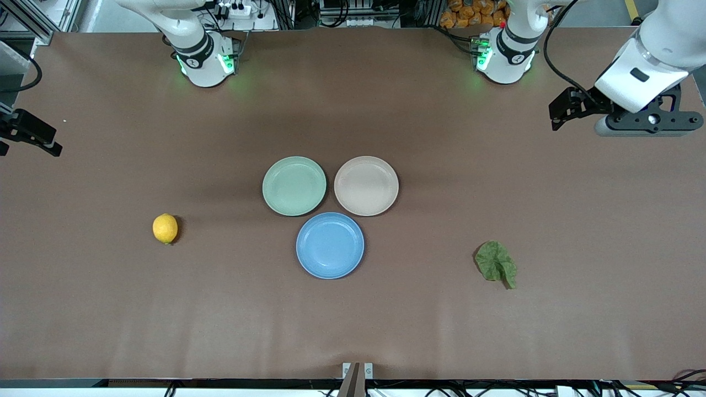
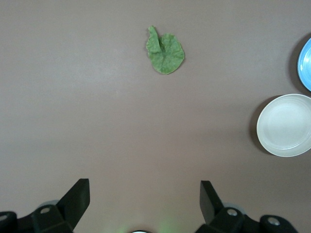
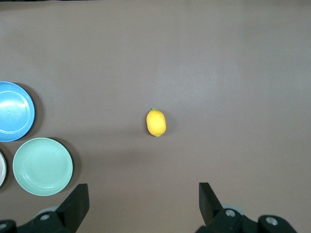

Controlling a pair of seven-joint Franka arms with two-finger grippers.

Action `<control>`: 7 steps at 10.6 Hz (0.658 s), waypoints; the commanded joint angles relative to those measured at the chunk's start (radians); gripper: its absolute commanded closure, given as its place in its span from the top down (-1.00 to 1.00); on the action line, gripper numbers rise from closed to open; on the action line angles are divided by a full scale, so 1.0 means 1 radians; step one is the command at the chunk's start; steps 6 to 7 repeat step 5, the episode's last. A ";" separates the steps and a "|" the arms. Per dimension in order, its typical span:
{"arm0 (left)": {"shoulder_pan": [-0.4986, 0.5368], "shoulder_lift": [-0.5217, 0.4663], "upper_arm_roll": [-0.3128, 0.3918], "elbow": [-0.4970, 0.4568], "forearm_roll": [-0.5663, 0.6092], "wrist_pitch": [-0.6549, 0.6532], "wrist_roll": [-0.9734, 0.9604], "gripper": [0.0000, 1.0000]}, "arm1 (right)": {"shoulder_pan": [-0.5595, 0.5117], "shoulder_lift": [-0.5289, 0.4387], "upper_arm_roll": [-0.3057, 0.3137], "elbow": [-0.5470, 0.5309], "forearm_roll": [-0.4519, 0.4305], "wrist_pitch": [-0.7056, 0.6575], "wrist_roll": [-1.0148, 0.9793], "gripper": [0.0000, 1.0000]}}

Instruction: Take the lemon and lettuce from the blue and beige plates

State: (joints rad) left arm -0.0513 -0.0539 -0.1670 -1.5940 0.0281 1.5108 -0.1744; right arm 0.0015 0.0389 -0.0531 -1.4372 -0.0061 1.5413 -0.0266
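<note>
Brown tabletop with three plates clustered around the centre of the front frame: the blue plate [image 1: 330, 245] lowest, the beige plate [image 1: 366, 185] and a mint-green plate [image 1: 294, 185] side by side just above it. All three are sitting empty, so going by the pictures both items are already off the plates. The lemon [image 1: 165, 228] is lying on the bare table at middle-left of the front frame, well apart from the plates, toward the right arm's end. The lettuce [image 1: 497, 263] is lying flat on the table at lower-right, toward the left arm's end. My read is the picking part looks done, or else the setup doesn't match the task wording; nothing is being held either way.

The left gripper [image 1: 563, 110] is hanging at the upper-right edge of the front frame, up over the table's end, and the right gripper [image 1: 30, 135] is poking in at the far left edge. The right arm is looking parked; the left is moving slowly.

The front view isn't really showing the finger gaps. The wrist views are: the left gripper [image 2: 145, 199] has its fingers spread wide with nothing between them, and the right gripper [image 3: 144, 201] likewise. The left wrist view is also showing the lettuce's stem folded up over the leaf.
</note>
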 commanded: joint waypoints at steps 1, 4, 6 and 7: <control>0.007 -0.021 0.001 -0.009 0.007 -0.020 0.038 1.00 | 0.002 -0.007 -0.005 -0.008 0.020 0.003 0.016 1.00; 0.010 -0.020 0.001 -0.006 0.007 -0.020 0.044 1.00 | -0.003 -0.011 -0.005 -0.008 0.020 0.002 0.016 1.00; 0.010 -0.020 0.001 -0.006 0.007 -0.020 0.044 1.00 | -0.003 -0.014 -0.005 -0.009 0.020 0.000 0.016 1.00; 0.010 -0.020 0.001 -0.006 0.007 -0.020 0.044 1.00 | -0.003 -0.014 -0.005 -0.009 0.020 0.000 0.016 1.00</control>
